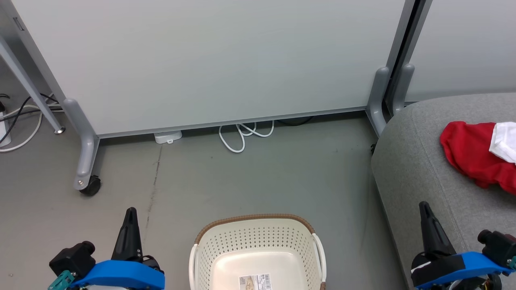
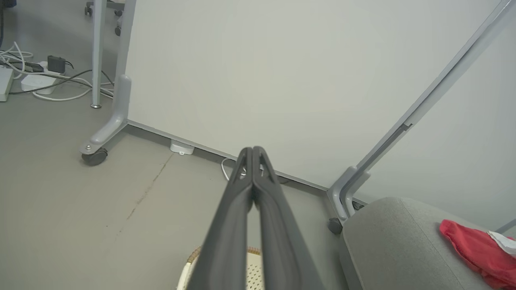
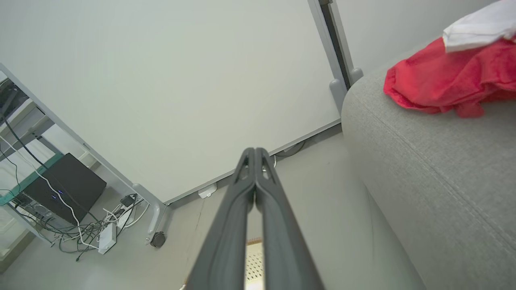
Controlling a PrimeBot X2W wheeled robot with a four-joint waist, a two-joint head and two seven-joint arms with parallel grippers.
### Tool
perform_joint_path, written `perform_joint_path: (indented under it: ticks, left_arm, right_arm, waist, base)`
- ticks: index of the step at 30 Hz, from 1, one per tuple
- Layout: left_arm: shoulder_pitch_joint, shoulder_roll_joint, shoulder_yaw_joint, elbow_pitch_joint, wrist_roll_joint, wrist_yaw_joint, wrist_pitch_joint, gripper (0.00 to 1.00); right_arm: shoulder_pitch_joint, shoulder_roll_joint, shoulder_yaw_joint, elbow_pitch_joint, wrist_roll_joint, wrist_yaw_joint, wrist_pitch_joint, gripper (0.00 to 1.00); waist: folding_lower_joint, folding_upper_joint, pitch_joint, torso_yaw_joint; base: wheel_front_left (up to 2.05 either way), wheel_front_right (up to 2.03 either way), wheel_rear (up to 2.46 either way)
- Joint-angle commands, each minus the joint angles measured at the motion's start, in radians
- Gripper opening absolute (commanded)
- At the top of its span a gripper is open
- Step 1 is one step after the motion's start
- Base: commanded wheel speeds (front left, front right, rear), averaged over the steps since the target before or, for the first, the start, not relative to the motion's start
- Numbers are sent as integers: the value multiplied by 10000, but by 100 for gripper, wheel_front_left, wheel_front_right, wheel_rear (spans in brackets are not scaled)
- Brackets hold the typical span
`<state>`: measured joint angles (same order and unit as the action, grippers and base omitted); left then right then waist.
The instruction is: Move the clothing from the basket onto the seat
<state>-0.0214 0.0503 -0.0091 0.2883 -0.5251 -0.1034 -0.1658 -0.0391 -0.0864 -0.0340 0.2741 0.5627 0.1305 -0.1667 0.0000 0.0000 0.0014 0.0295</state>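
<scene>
The cream perforated basket (image 1: 258, 249) with a brown rim stands on the floor at the bottom centre, holding nothing but a label on its bottom. Red clothing with a white panel (image 1: 479, 153) lies heaped on the grey seat (image 1: 423, 169) at the right, also seen as the clothing (image 3: 447, 80) on the seat (image 3: 423, 173) in the right wrist view and the clothing (image 2: 479, 251) in the left wrist view. My left gripper (image 1: 131, 213) is shut and holds nothing, left of the basket. My right gripper (image 1: 424, 207) is shut and holds nothing, over the seat near its left edge.
A white partition panel (image 1: 209, 60) on grey wheeled legs (image 1: 86, 161) stands behind the basket. White cables (image 1: 242, 135) lie at its foot, and more cables and a power strip (image 1: 16, 121) lie at far left. Bare grey floor (image 1: 242, 177) lies between basket and panel.
</scene>
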Motion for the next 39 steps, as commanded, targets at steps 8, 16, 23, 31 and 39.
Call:
perform_joint_path:
  ticks: [8,16,23,31,39]
  left_arm:
    - [-385,4,224,-225,-1498,-61,368,0]
    - [-452,4,348,-257,-2637,-93,666,0]
    - [-513,4,457,-282,-3562,-114,907,0]
    - [-584,3,558,-309,-4532,-138,1160,0]
    - [-623,3,657,-328,-5442,-162,1398,0]
  right_arm:
    - [-328,44,-133,-203,1487,2,379,0]
    - [-383,80,-216,-222,2580,2,681,0]
    - [-432,112,-283,-238,3468,3,915,0]
    - [-484,147,-353,-251,4404,3,1171,0]
    - [-527,180,-422,-265,5276,3,1407,0]
  waist:
    - [0,0,2,-24]
    - [0,0,3,-46]
    - [0,0,4,-65]
    - [0,0,5,-88]
    - [0,0,6,-110]
  base:
    - [0,0,0]
    - [0,0,0]
    - [0,0,0]
    - [0,0,0]
    - [0,0,0]
